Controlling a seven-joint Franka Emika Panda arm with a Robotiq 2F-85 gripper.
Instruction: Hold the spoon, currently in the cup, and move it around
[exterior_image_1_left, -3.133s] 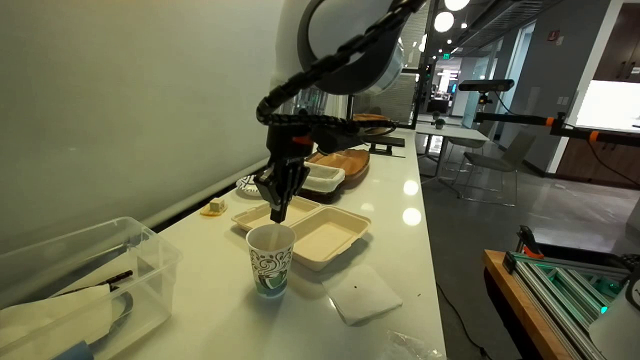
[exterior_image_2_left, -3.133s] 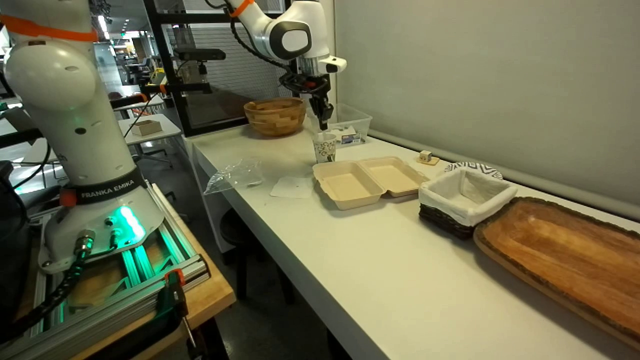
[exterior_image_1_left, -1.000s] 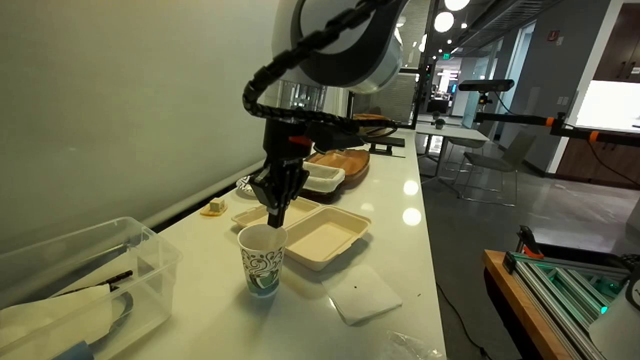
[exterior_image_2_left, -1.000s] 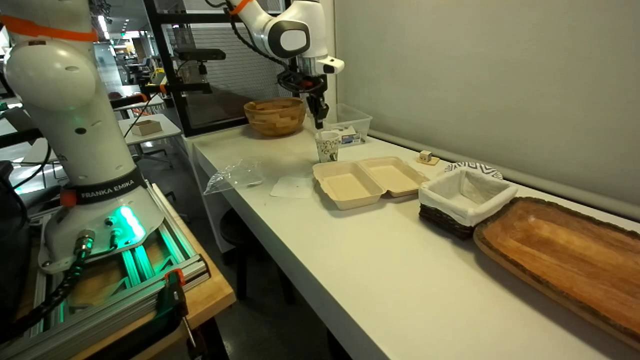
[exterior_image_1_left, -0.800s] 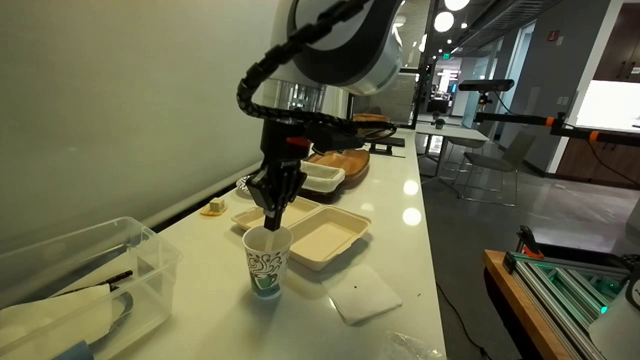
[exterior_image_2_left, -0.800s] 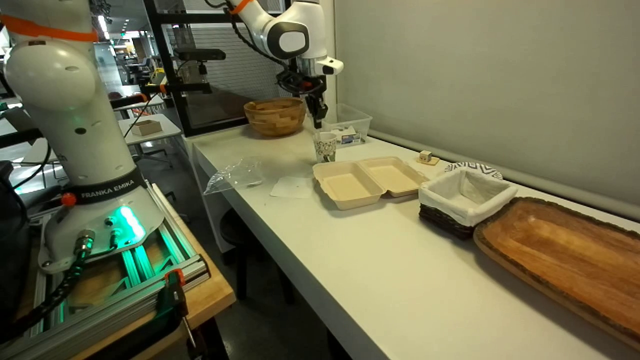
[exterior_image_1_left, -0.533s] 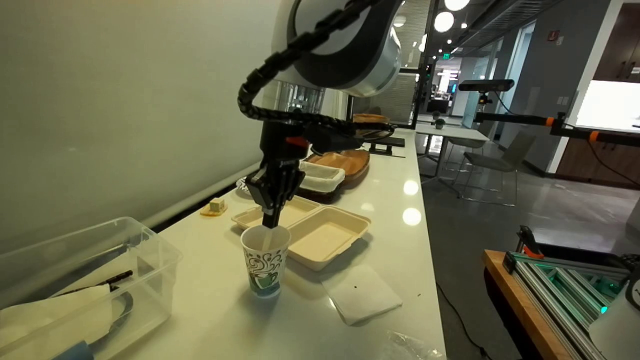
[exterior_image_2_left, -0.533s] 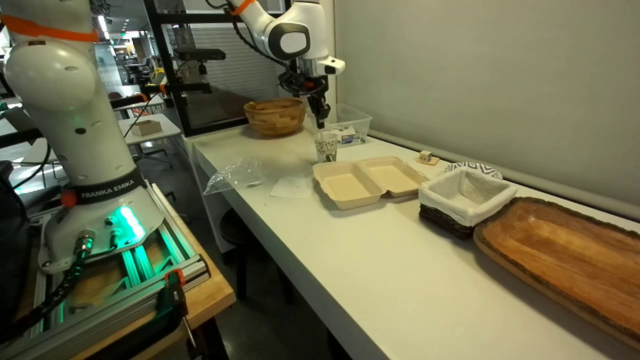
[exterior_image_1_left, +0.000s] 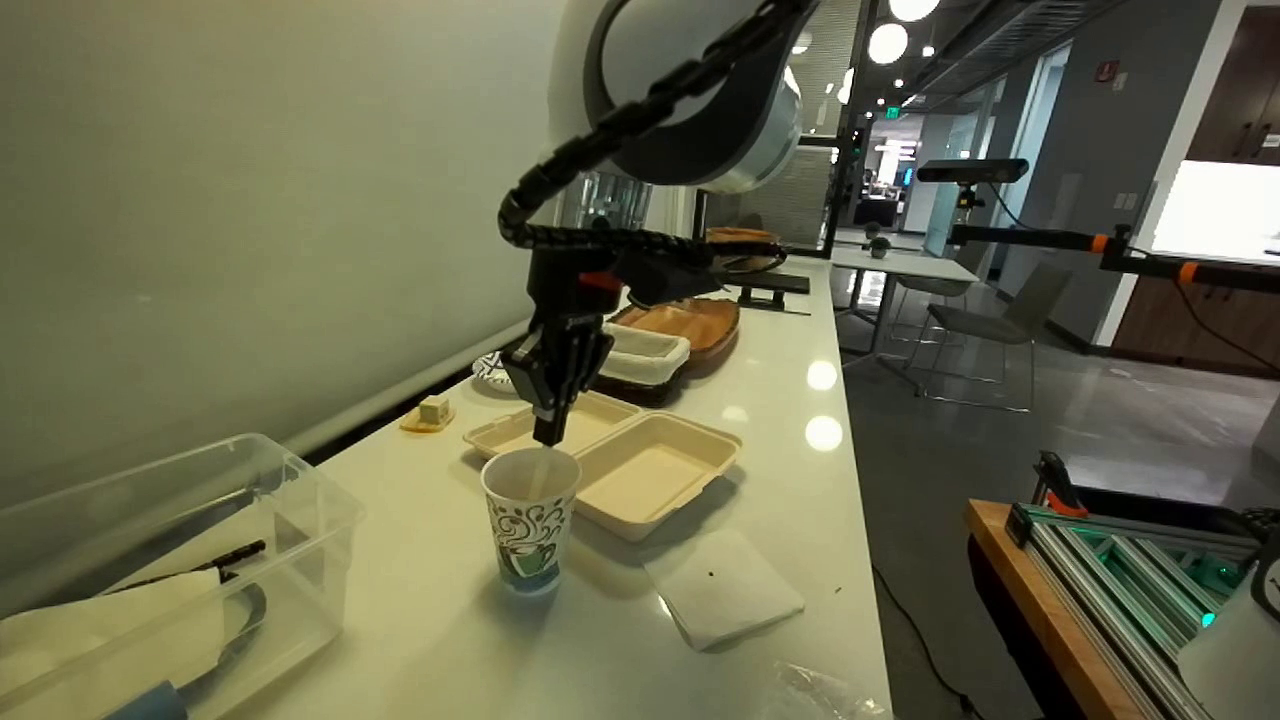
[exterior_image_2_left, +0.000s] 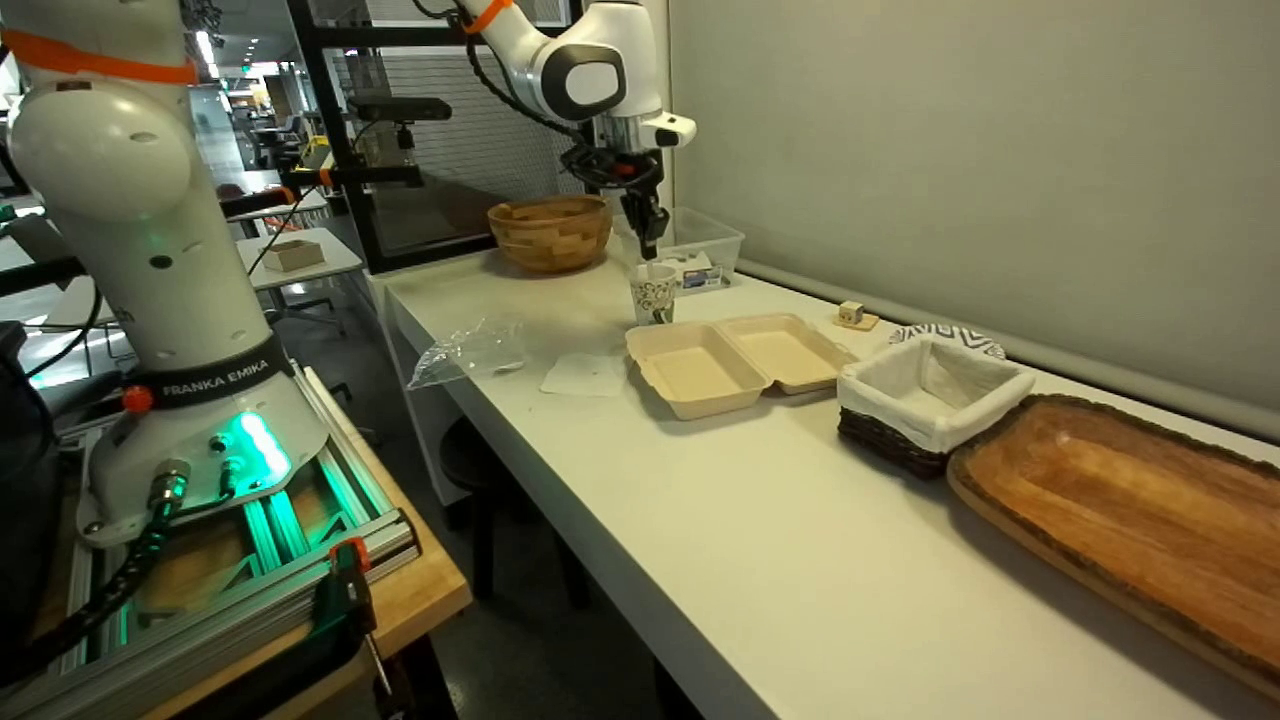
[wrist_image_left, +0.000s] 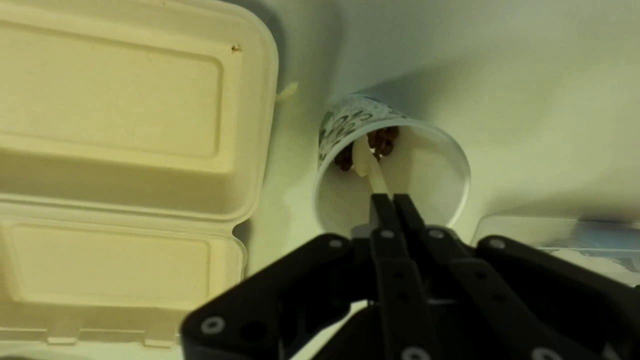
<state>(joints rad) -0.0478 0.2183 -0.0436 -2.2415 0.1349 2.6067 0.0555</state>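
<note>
The white paper cup with dark swirls and a greenish print stands on the white counter in both exterior views (exterior_image_1_left: 530, 530) (exterior_image_2_left: 653, 298). In the wrist view the cup (wrist_image_left: 350, 122) is seen from above, with reddish-brown pieces at its bottom. The pale spoon (wrist_image_left: 364, 159) slants into the cup, its bowl end among these pieces. Its handle (exterior_image_1_left: 541, 474) shows faintly inside the rim in an exterior view. My gripper (wrist_image_left: 391, 197) is shut on the spoon's upper handle, with a narrow gap between the fingers. In both exterior views the fingertips (exterior_image_1_left: 548, 436) (exterior_image_2_left: 649, 252) are just above the cup's rim.
An open cream takeout box (exterior_image_1_left: 655, 470) lies close beside the cup. A clear plastic bin (exterior_image_1_left: 330, 560) stands on the other side. A napkin (exterior_image_1_left: 725, 590), a crumpled clear bag (exterior_image_2_left: 470, 350), a wooden bowl (exterior_image_2_left: 550, 235), a lined basket (exterior_image_2_left: 935, 390) and a wooden tray (exterior_image_2_left: 1130, 500) are also on the counter.
The gripper, still shut on the spoon, has moved around over the cup and is about as high as half a second ago. The cup has shifted a little to and fro.
</note>
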